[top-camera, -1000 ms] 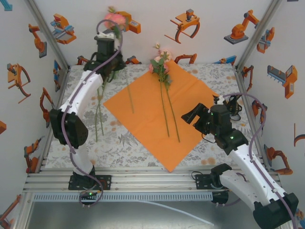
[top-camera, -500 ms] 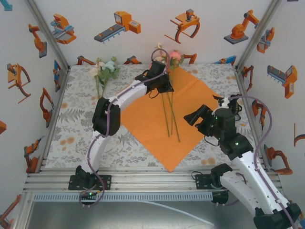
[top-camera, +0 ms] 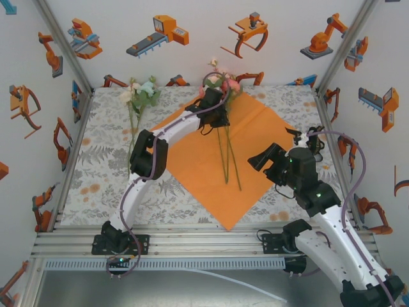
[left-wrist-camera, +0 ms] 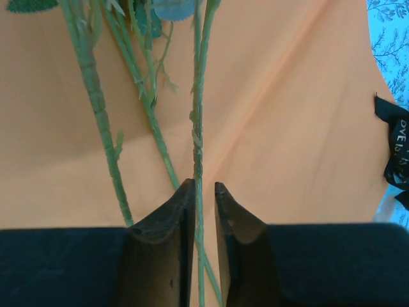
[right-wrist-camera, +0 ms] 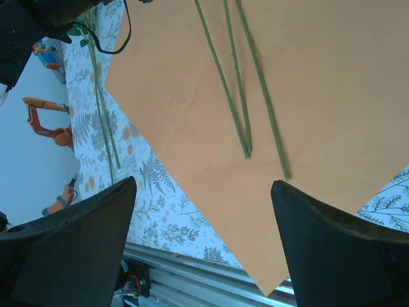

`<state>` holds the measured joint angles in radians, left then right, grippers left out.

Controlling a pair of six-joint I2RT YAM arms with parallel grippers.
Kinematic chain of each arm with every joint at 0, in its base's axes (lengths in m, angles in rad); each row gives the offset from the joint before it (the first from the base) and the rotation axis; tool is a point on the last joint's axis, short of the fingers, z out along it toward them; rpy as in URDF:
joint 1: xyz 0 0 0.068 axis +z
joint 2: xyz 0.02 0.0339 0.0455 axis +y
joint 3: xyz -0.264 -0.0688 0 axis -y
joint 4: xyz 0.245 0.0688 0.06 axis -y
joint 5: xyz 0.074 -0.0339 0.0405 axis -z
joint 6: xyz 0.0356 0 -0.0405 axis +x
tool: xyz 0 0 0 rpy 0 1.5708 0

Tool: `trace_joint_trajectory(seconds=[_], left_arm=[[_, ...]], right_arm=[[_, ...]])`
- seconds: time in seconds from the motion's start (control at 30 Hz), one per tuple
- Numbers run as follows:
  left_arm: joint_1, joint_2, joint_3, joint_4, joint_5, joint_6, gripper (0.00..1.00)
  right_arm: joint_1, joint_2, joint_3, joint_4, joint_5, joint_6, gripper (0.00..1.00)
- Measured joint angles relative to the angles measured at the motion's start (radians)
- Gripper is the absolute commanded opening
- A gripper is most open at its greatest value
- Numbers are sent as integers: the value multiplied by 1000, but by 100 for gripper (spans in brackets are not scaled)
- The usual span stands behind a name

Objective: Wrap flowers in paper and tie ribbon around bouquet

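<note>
The orange paper (top-camera: 192,153) lies as a diamond on the table. Pink and white flowers (top-camera: 220,82) rest at its far corner, with their green stems (top-camera: 229,160) running down the sheet. My left gripper (top-camera: 217,120) is low over the stems just below the blooms. In the left wrist view its jaws (left-wrist-camera: 204,185) stand a little apart, open. One stem (left-wrist-camera: 197,128) runs between them along the left finger, with a gap on the right. The black ribbon (left-wrist-camera: 396,144) lies off the paper's edge. My right gripper (top-camera: 261,155) hovers wide open over the paper's right side, above the stem ends (right-wrist-camera: 246,144).
A second bunch of white and pale green blooms (top-camera: 140,94) lies on the grey floral table cover (top-camera: 96,160) at the back left, stems (right-wrist-camera: 102,121) pointing forward. Printed walls close in three sides. A metal rail (top-camera: 192,246) runs along the near edge.
My left arm swung from the back left, carrying a pink flower, to the paper's far corner and lowered it among the other stems. Its jaws then parted. The right arm barely moved.
</note>
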<state>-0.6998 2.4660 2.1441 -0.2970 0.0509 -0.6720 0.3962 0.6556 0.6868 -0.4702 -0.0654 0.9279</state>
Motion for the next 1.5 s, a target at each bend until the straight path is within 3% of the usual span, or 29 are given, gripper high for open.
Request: trace_joint_trajectory(seconds=[0.23, 0.43, 0.6, 0.7, 0.87, 1.27, 1.5], left_arm=[[11, -53, -45, -19, -45, 82, 34], [71, -395, -342, 0, -97, 171, 32], [299, -675, -538, 44, -130, 242, 31], [460, -731, -616, 48, -164, 303, 31], [561, -655, -644, -16, -258, 446, 30], [567, -281, -415, -193, -273, 604, 35], [573, -160, -246, -266, -293, 636, 28]], right_arm=[[0, 2, 0, -5, 4, 0, 78], [0, 11, 0, -5, 4, 0, 78], [0, 21, -1, 10, 3, 2, 78], [0, 43, -2, 27, 2, 5, 78], [0, 74, -2, 38, -5, 6, 78], [0, 73, -2, 41, -2, 8, 78], [0, 72, 5, 39, 7, 7, 78]])
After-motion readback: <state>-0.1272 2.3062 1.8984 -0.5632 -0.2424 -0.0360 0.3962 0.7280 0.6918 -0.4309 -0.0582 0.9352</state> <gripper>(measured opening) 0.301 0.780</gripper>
